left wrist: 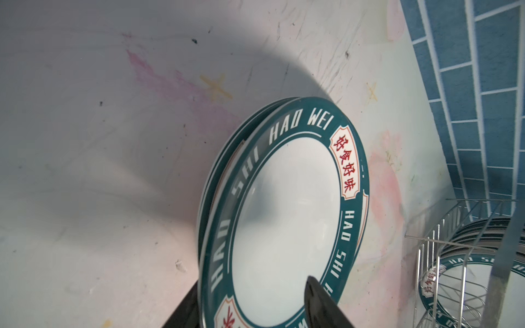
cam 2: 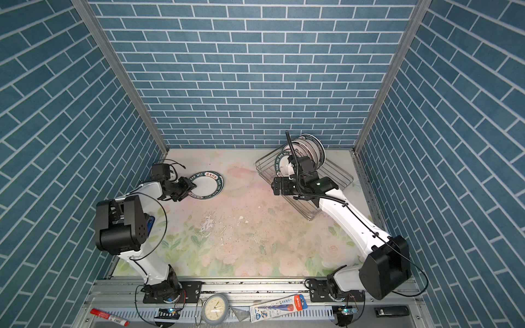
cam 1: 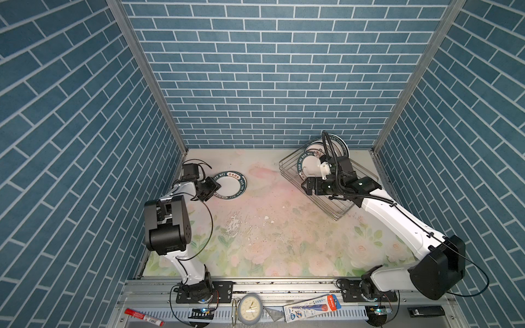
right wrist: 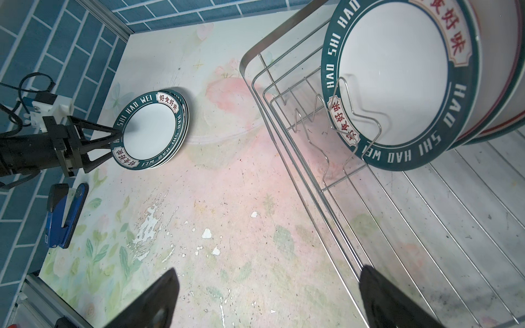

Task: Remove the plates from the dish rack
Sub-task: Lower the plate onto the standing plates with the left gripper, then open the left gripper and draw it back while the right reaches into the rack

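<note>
Left arm folded at the elbow, left gripper (cam 1: 215, 187) held low with jaws parted; right arm stretched forward, right gripper (cam 1: 307, 186) spread wide.

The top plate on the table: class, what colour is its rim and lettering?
Plate rim: dark green, white lettering, red characters; clearest in the left wrist view.

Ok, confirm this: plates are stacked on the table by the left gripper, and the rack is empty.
Not empty. The right wrist view shows the rack holding several plates, standing on edge at one end. The rest is right: the stacked plates lie on the table by the left gripper.
</note>
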### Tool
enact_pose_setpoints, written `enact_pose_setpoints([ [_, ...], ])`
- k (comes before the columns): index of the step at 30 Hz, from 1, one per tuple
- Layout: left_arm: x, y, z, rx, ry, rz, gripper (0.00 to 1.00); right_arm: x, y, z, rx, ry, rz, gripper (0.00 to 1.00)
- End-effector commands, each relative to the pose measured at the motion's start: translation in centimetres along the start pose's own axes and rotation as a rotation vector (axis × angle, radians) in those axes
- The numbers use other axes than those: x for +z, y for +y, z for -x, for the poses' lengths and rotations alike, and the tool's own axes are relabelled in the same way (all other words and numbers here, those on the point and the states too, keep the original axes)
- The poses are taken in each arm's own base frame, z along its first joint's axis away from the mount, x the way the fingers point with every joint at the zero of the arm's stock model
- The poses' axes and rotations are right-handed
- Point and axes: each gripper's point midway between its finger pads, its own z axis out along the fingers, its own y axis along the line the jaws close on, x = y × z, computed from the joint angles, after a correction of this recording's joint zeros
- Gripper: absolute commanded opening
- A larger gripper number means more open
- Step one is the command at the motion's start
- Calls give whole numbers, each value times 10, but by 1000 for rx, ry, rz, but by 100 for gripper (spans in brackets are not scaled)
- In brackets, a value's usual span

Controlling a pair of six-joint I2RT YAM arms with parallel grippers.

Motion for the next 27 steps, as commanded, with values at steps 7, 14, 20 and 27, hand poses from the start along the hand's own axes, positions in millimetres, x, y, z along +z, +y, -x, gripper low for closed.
enact_pose_setpoints([
  [7, 7, 11, -12, 48, 84, 144, 58, 4, -1, -10, -19, 17, 7, 99],
  [14, 1, 8, -10, 89, 90, 184, 75, 9, -2, -11, -19, 28, 5, 99],
  [20, -25, 8, -9, 116, 29, 227, 99, 7, -2, 3, -79, 9, -17, 99],
  [27, -62, -7, -21, 154, -14, 169, 99, 13, -18, 41, -244, -3, -162, 99],
])
